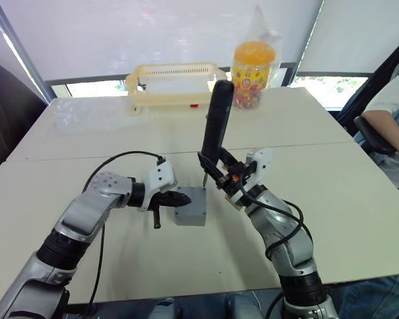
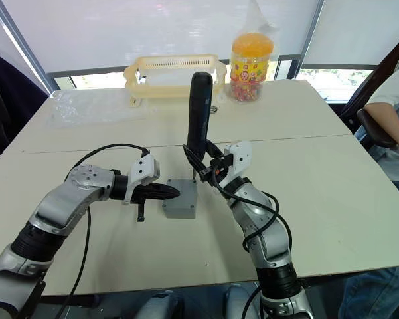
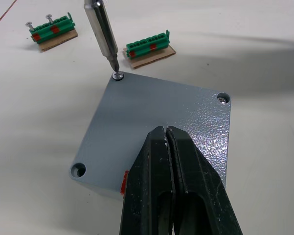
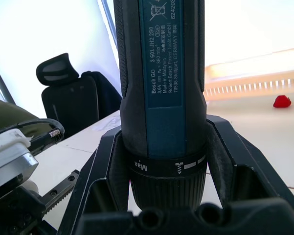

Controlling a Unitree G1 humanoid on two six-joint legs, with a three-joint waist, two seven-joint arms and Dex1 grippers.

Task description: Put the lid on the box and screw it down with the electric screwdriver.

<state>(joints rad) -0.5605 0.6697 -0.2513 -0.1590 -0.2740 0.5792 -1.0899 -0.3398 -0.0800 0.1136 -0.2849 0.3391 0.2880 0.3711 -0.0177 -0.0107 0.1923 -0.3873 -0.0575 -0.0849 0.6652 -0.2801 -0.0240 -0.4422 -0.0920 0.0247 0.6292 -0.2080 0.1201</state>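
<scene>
Left gripper (image 1: 176, 199): fingers pressed together, the tips resting on the middle of the lid and pinning it down rather than pinching it.

Lid (image 3: 161, 122): flat grey plate already seated on the box, on the table in front of the robot. Stiff, light plastic with a finely textured top; likely to twist or slide under the driver's torque, so downward pressure near the middle, clear of the corners, suits it.

Box (image 1: 189, 214): small grey enclosure under the lid, with a red mark on its side wall. Probably light and hollow, so it would skate on the smooth table (image 1: 332, 193) if left unheld.

Screw holes: 1 corner has a screw under the bit, 1 more shows a screw head, and 1 near corner is empty.

Electric screwdriver (image 1: 216, 123): upright, its metal bit on the far-corner screw. Rigid, smooth, top-heavy; best gripped low on the barrel.

Right gripper (image 1: 222, 173): clamped around the lower barrel of the driver.

Green terminal blocks (image 3: 149, 46): lying just beyond the box.
</scene>
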